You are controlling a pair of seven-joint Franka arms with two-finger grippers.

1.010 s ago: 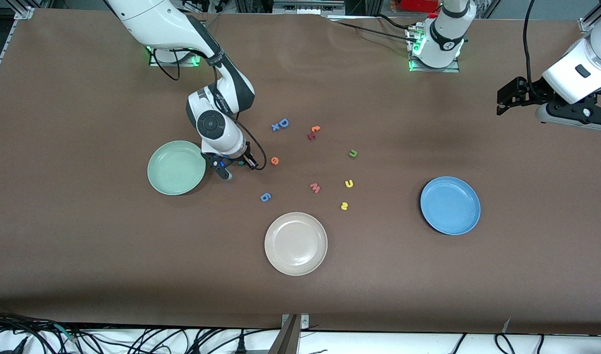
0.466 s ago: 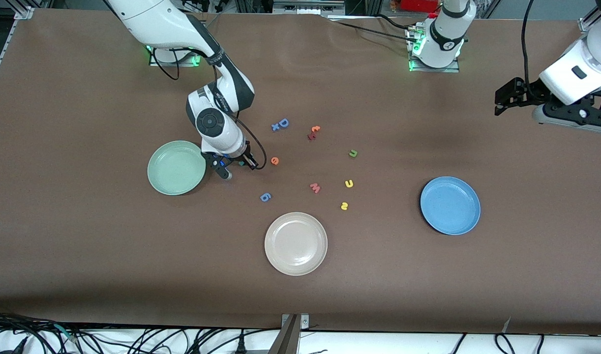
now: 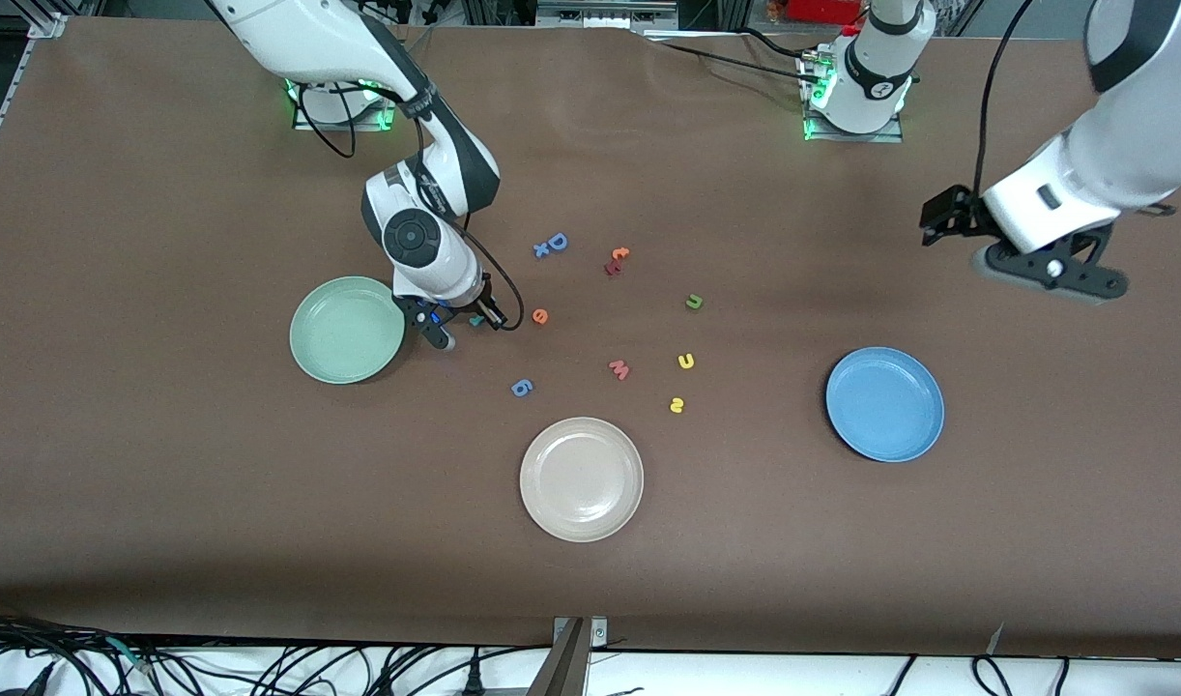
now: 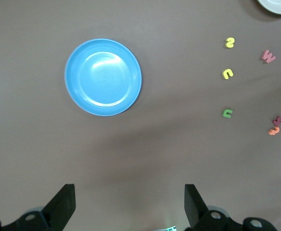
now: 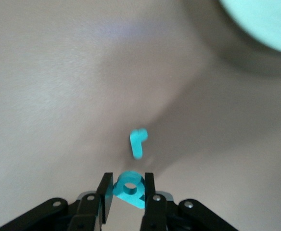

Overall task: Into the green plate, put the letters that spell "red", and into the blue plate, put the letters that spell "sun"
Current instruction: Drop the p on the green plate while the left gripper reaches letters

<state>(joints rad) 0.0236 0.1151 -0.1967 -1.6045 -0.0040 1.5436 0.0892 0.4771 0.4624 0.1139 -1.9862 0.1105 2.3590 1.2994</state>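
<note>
My right gripper [image 5: 126, 190] is shut on the teal "d" [image 5: 129, 188], low over the table beside the green plate [image 3: 347, 330]. The teal "r" [image 5: 138, 142] lies loose just under it. The orange "e" [image 3: 539, 316] rests a little toward the left arm's end. The yellow "s" [image 3: 676, 405], yellow "u" [image 3: 685, 362] and olive-green "n" [image 3: 693, 303] lie mid-table, all on the brown surface. The blue plate [image 3: 884, 403] is empty. My left gripper [image 3: 1052, 278] hangs open and empty above the table, its fingers [image 4: 66, 202] wide apart.
A beige plate [image 3: 581, 478] sits nearest the front camera. Other letters are scattered mid-table: a blue "D" [image 3: 553, 244], a blue "6" [image 3: 521, 388], a pink "w" [image 3: 619, 368] and a red-orange pair [image 3: 616, 260].
The right gripper's fingers closed on the teal "d" and the arm barely shifted. The left arm moved a little lower and sideways and still hangs over the table.
</note>
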